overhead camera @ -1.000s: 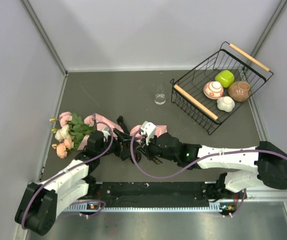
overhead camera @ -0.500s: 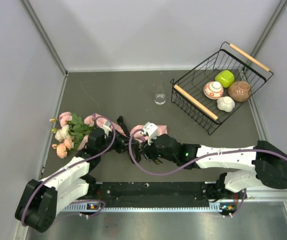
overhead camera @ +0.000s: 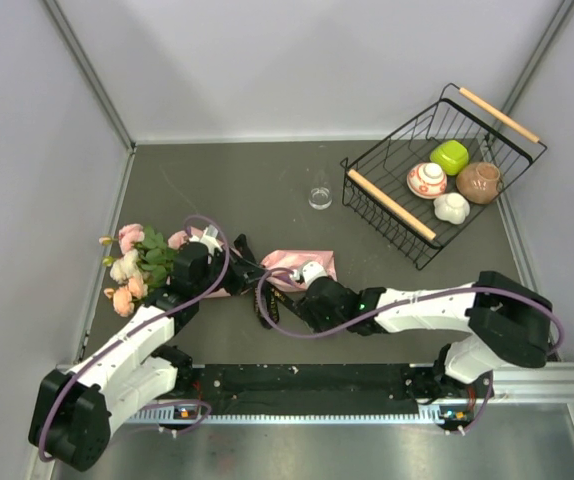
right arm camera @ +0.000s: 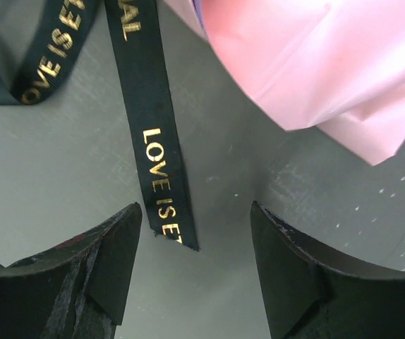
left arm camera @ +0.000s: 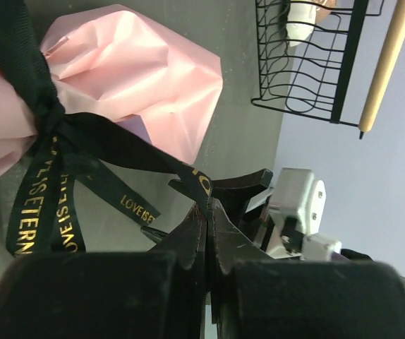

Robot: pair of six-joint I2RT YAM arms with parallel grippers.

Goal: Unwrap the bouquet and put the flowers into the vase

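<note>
Left pincer (left arm camera: 207, 205): clamping tight on ribbon (left arm camera: 118, 145) tail.
Right pincer (right arm camera: 194, 212): gaping, gripping nothing.
Pull line: stretching from knot (left arm camera: 49, 116) toward clamped tail.

From above, you cannot see the stems of the flowers (overhead camera: 132, 265): the pink paper (overhead camera: 302, 262) and the left arm (overhead camera: 137, 345) cover them. The vase (overhead camera: 319, 197) is only a faint ring. In the left wrist view the basket (left arm camera: 348, 63) runs off the top edge, and the gold print on the ribbon (left arm camera: 47, 191) is cut short, perhaps reading "eternal".
</note>
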